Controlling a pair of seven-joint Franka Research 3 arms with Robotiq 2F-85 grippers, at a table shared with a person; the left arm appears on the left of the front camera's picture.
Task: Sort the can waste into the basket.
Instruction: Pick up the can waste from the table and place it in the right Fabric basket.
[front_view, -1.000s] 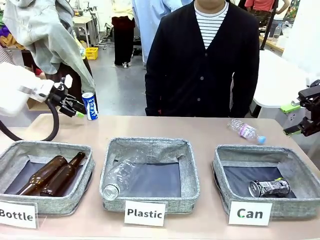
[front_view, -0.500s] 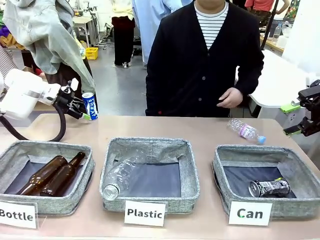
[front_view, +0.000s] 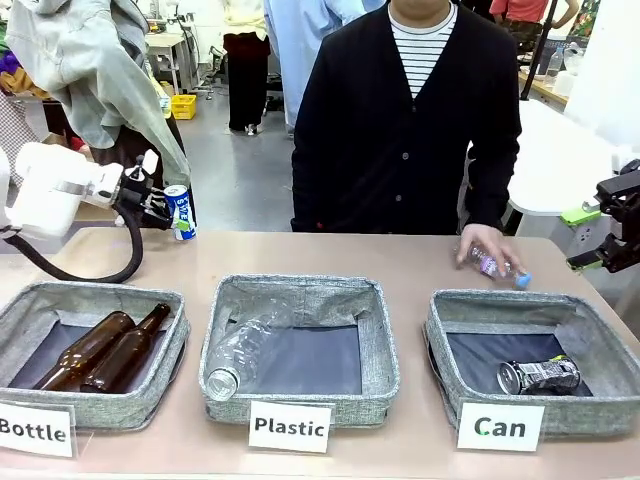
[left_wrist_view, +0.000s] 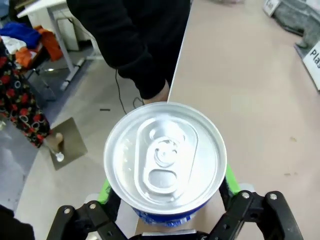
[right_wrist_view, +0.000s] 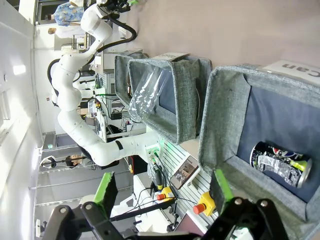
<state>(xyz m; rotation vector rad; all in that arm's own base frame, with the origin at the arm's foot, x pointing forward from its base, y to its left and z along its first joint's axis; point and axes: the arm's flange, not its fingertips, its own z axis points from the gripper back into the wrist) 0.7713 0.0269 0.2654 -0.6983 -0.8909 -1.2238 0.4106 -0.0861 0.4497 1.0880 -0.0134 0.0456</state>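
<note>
While the left gripper (front_view: 158, 210) straddles the blue-and-white can (front_view: 181, 212) at upper left, pads (left_wrist_view: 106, 189) beside its sides, a firm clamp cannot be told; the right gripper (front_view: 600, 245) gapes empty at the right edge.

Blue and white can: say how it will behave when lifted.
The can stands upright and narrow, so a sideways nudge could tip and roll it. Its smooth round wall may slip; the thin metal probably dents easily.
</note>
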